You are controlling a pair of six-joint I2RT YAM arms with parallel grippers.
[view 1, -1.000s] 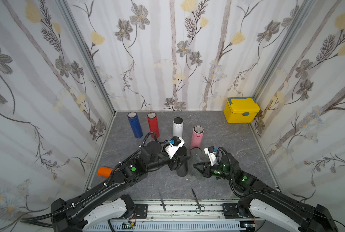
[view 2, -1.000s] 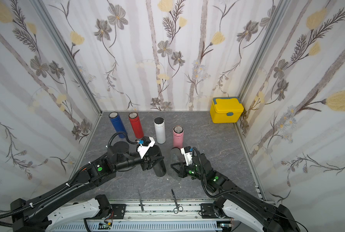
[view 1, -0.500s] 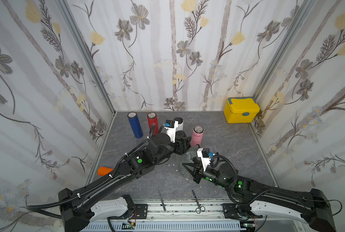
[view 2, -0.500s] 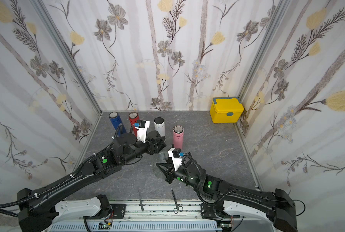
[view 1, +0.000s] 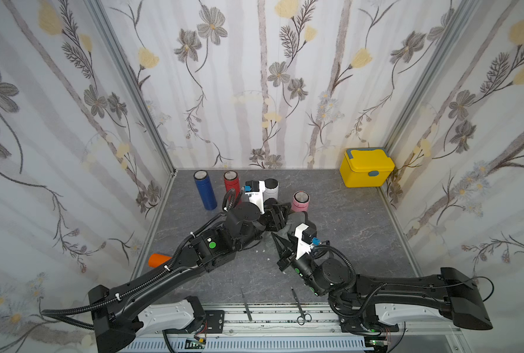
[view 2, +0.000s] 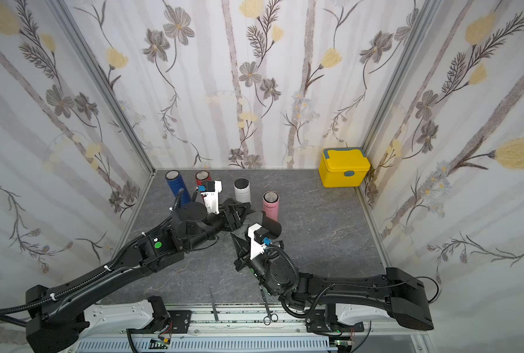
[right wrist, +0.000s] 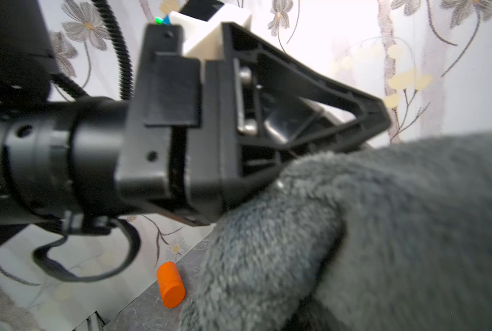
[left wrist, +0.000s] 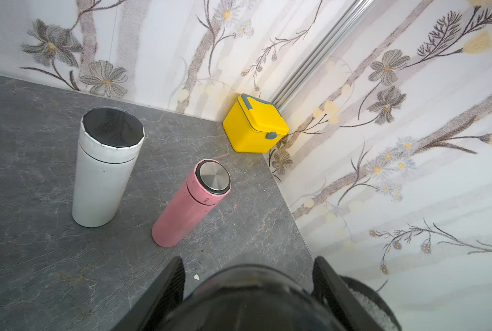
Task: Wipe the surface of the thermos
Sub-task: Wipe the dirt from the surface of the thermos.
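In both top views my left pincer (view 1: 282, 215) clamps the black cylindrical thermos (view 2: 272, 226) above the table's (view 1: 361, 220) middle, and my right pincer (view 2: 235, 238) is closed on the grey fluffy cloth (view 2: 253, 217). Left wrist view: the thermos sits between my fingers. Right wrist view: cloth fills the lower right; wiping hard could lever the thermos loose.

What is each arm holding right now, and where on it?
Left gripper: black thermos, near one end. Right gripper: grey cloth; the grip spot is hidden.
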